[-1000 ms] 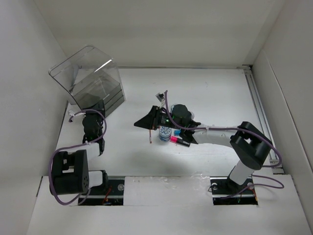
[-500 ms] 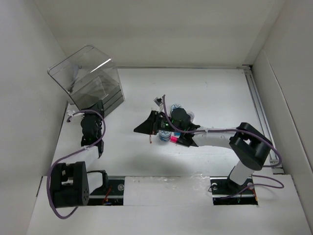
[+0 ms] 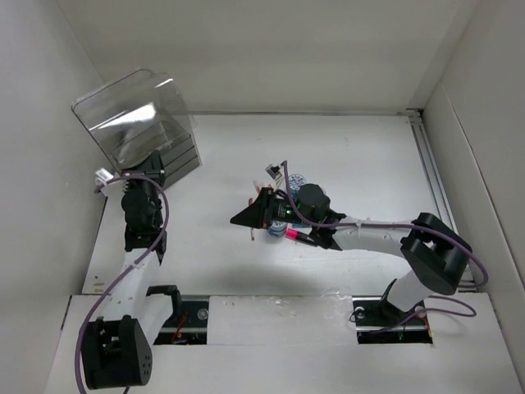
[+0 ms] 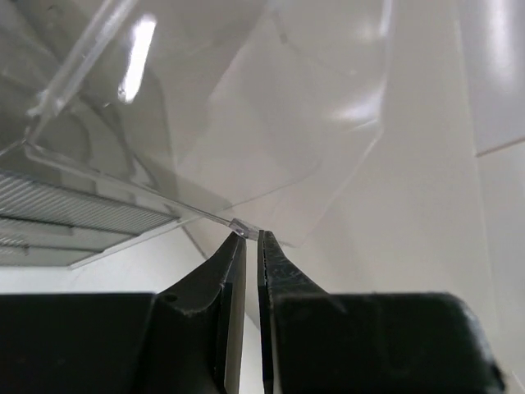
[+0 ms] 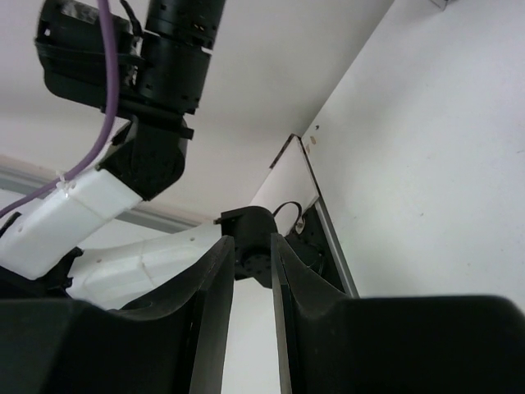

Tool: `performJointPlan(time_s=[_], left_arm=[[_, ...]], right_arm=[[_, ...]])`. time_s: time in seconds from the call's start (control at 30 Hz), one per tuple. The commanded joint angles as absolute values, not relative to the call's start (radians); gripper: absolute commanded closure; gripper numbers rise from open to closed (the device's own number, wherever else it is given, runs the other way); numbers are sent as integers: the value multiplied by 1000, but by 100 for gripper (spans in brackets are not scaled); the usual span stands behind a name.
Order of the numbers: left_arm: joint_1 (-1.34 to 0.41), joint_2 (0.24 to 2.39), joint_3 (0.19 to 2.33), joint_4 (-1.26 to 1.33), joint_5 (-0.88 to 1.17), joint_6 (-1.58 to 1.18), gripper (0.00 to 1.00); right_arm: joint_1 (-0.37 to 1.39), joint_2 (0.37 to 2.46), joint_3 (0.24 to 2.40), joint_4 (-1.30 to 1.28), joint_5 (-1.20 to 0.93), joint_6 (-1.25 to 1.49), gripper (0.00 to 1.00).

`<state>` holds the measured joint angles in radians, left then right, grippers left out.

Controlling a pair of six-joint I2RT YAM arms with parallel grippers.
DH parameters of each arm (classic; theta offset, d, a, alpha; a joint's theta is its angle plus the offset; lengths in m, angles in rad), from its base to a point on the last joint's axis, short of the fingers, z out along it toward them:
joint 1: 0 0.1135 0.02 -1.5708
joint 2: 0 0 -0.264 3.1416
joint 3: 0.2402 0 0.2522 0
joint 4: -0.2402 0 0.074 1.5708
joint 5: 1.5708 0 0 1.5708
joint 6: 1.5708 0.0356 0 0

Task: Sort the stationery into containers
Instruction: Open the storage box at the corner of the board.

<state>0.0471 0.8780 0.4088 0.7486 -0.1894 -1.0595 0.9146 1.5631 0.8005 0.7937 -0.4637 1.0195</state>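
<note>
So your left end effector is up at the far left of the worktop, and its jaws are pinched together on the little clear tab at the edge of the lid. The wrist view shows that tab squeezed right at the tips. The lid belongs to the clear box, which sits in the far left corner with its shallow drawers facing the middle, and the lid stands tipped up over it. Your right end effector is out in the middle of the worktop, pointing left, well apart from the box. Its wrist view shows a narrow gap between the jaws with nothing I can make out in it. From above there's a thin red pen right at the tip, but honestly I can't tell whether it's clamped or just lying there. The rest of the stuff I can see is huddled under that arm: one round tub on its far side, another tub on the near side, and a pink-capped marker just beside it.
</note>
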Motion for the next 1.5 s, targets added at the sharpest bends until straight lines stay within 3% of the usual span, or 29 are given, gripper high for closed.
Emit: performJointPlan(time_s=[0.0,0.47,1.2,1.47], left_arm=[[52,838,521,758,-229,-985,100],[72,864,822,560,-328,-878,100],[109,1365,1414,443,-534,-542,100],[201,1448,1479,430,-471,-550,78]], right_arm=[[933,1522,788,842,-460,1002,70],[942,1467,788,801,-479,992,70],[942,1310,738,693,-448,922,70],[942,1301,738,663,-419,902,70]])
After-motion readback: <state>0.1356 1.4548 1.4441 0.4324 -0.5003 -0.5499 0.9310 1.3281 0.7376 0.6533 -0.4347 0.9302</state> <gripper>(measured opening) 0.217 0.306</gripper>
